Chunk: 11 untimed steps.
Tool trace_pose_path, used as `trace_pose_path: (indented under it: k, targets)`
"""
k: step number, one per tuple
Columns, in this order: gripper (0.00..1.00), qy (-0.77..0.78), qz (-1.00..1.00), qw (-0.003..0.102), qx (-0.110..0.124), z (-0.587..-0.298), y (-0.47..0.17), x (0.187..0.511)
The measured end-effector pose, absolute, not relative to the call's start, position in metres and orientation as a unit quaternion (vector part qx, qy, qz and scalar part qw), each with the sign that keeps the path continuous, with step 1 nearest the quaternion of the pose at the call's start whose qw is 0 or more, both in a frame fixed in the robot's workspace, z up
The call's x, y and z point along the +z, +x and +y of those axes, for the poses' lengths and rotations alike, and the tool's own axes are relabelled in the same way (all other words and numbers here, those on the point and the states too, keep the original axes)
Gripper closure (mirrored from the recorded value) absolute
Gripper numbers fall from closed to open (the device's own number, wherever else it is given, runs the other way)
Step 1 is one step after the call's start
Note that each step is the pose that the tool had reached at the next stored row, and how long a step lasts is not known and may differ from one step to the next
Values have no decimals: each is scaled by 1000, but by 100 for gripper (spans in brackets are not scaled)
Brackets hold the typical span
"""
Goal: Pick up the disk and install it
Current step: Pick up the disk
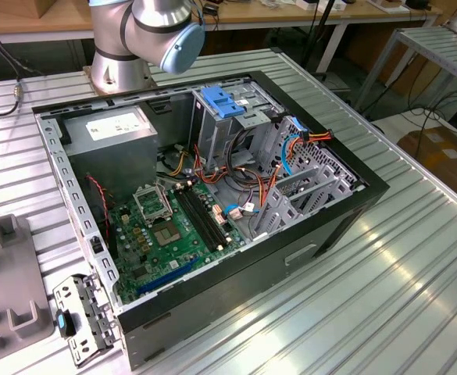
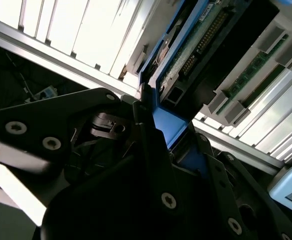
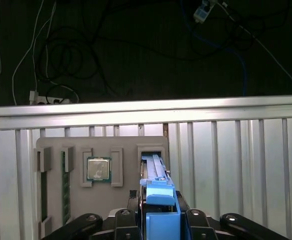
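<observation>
My gripper [image 3: 158, 212] is shut on the disk [image 3: 155, 172], its dark fingers pressing on the blue side rails. In the first wrist view the disk is edge-on, a thin silver strip with a blue rail. Its far end is at an open slot of the grey holder block [image 3: 128, 142]. The second wrist view shows the gripper [image 2: 168, 137] from the side, with the disk [image 2: 200, 45] showing its green circuit board face and blue rail. In the exterior view the open computer case [image 1: 353, 205] lies on the table, with a grey drive cage [image 1: 212, 129] under a blue latch [image 1: 223, 101].
The holder block also carries a processor chip [image 3: 99, 169] and a memory stick [image 3: 64, 186]. The ribbed metal table [image 3: 235, 160] ends at a rail, with dark floor and cables beyond. In the exterior view the arm's base [image 1: 123, 66] stands behind the case and a loose metal bracket [image 1: 83, 316] lies in front of it.
</observation>
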<state>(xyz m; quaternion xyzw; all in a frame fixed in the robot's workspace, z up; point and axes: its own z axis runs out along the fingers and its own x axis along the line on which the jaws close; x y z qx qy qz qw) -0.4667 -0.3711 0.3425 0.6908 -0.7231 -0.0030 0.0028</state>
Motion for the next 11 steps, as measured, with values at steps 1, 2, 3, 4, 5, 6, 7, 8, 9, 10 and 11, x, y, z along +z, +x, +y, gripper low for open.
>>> trace_pose_path:
  k: [1,2,3,4,5,6,7,8,9,10,11]
  targets:
    - [63,691,-723,3,-3,-371,-467,344]
    - [63,691,-723,3,-3,-371,-467,346]
    - [63,691,-723,3,-3,-371,-467,347]
    - [63,691,-723,3,-3,-371,-467,348]
    - [63,691,-723,3,-3,-371,-467,350]
    - [63,691,-723,3,-3,-371,-467,351]
    - [63,691,-723,3,-3,-371,-467,352]
    - [63,691,-723,3,-3,-371,-467,352]
    - [63,691,-723,3,-3,-371,-467,355]
    - [63,691,-723,3,-3,-371,-467,356]
    - [63,691,-723,3,-3,-371,-467,357]
